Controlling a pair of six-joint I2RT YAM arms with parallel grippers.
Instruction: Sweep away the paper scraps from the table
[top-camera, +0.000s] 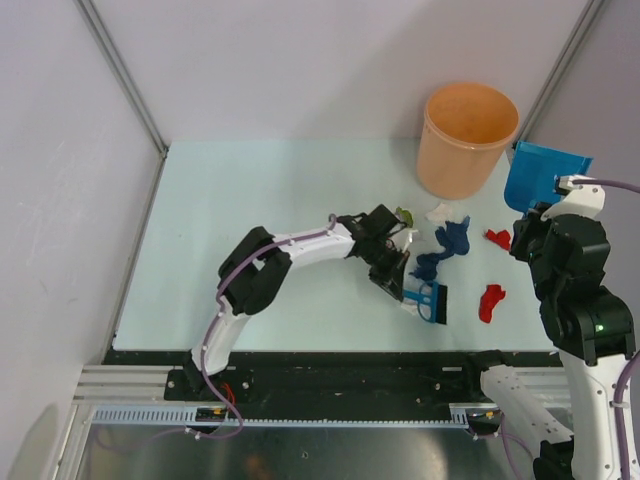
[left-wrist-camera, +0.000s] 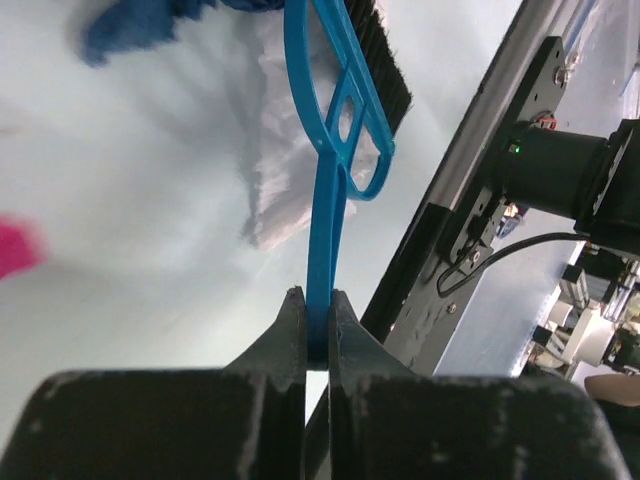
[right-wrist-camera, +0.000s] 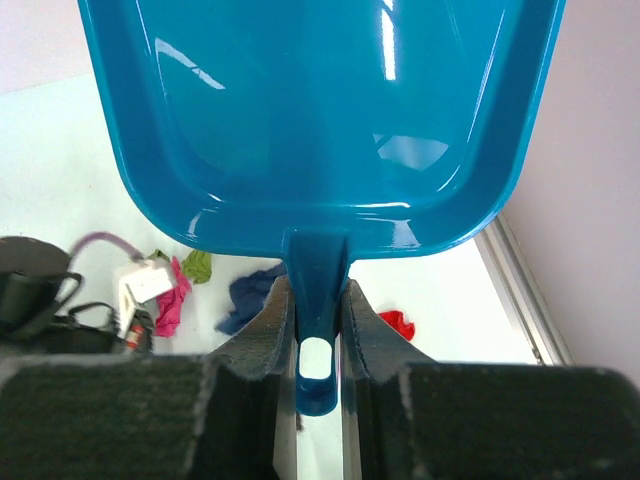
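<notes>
A pale mint-green table (top-camera: 250, 220) is enclosed by white walls, and an orange bucket (top-camera: 468, 140) is placed at its far right side
The thin blue handle of a small brush (top-camera: 430, 300) is clamped between the closed fingers of the left gripper (left-wrist-camera: 318, 303), and its black bristles are kept low over the table near the front edge. The handle of a blue dustpan (right-wrist-camera: 320, 110) is pinched tightly by the right gripper (right-wrist-camera: 318, 300), and the pan is held raised at the right edge of the table, beside the bucket. The paper scraps (top-camera: 491, 302) are scattered on the right part of the table, between brush and dustpan: two red ones, a white one (top-camera: 438, 212) and a green one (top-camera: 404, 214) near the bucket, and dark blue crumpled pieces (top-camera: 452, 240) just beyond the brush. A pink scrap (right-wrist-camera: 172, 300) is seen close to the left arm
</notes>
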